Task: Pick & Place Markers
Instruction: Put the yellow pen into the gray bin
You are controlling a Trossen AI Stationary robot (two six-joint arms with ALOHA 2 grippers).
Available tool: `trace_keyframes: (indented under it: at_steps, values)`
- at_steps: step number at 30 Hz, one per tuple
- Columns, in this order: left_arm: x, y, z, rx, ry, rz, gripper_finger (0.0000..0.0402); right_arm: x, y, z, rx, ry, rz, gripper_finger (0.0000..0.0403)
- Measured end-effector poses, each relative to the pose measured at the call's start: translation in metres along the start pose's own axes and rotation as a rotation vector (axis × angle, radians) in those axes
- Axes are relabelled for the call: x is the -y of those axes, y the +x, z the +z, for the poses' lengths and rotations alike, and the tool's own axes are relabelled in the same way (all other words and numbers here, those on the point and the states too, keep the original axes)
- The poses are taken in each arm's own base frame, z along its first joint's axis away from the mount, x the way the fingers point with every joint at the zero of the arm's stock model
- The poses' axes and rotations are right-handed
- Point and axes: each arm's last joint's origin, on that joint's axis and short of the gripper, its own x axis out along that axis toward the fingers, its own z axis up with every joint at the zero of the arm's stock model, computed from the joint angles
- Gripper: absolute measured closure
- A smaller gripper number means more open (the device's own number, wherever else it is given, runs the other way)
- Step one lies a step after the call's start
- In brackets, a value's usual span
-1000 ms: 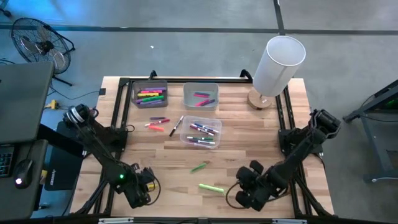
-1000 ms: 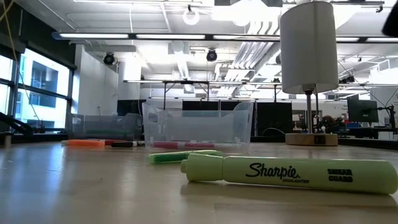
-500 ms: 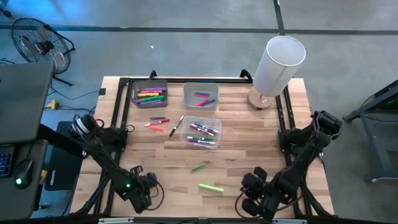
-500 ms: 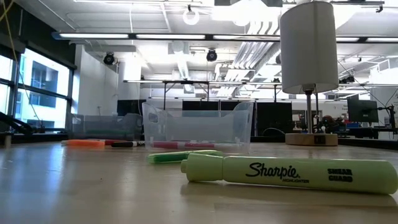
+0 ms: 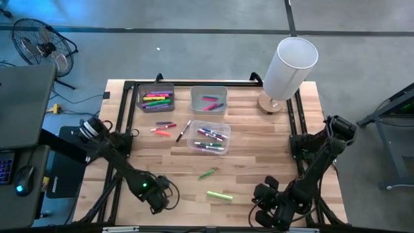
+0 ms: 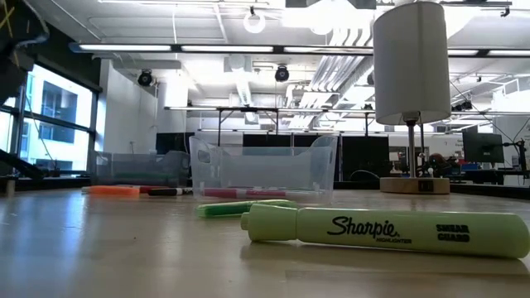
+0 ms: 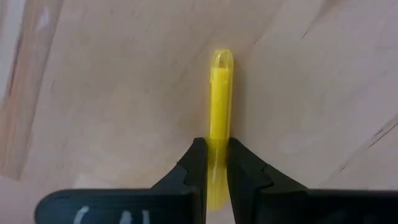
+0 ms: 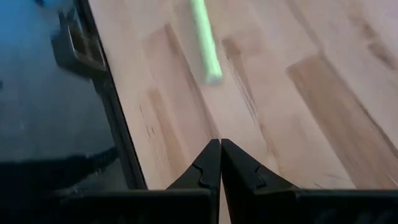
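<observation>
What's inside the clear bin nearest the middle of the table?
The clear bin holds several markers lying flat, purple, green and pink among them. Whether more lie underneath those cannot be seen.

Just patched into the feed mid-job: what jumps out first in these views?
The left tool is clamped on a yellow marker at the table's near-left edge. A big white cylinder lamp towers at the far-right corner, and a pale green Sharpie highlighter lies loose near the front, with the right tool shut and empty beside it.

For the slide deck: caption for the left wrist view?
Left pincer closed on a yellow marker lying on the wooden table.
</observation>
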Motion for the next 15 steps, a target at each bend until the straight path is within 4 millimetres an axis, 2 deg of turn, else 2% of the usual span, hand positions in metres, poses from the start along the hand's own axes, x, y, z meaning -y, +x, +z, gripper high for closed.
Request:
trace_keyframes:
  at_steps: [2, 4, 9, 12, 15]
  values:
    - [0.003, -0.014, 0.006, 0.027, 0.027, -0.019, 0.0373, 0.005, 0.006, -0.007, -0.026, -0.043, 0.008, 0.0402]
    - [0.005, -0.03, 0.017, 0.13, 0.061, -0.016, 0.0373, 0.014, 0.016, -0.015, -0.049, -0.042, 0.018, 0.0403]
    - [0.002, -0.087, 0.042, 0.287, 0.158, -0.025, 0.0373, 0.038, 0.043, -0.03, -0.003, 0.061, 0.094, 0.0403]
    - [-0.006, -0.122, 0.07, 0.391, 0.247, -0.011, 0.0373, 0.049, 0.055, -0.027, 0.054, 0.099, 0.12, 0.0403]
    - [-0.025, -0.147, 0.108, 0.468, 0.32, 0.067, 0.0373, 0.064, 0.064, -0.017, 0.09, 0.111, 0.112, 0.0403]
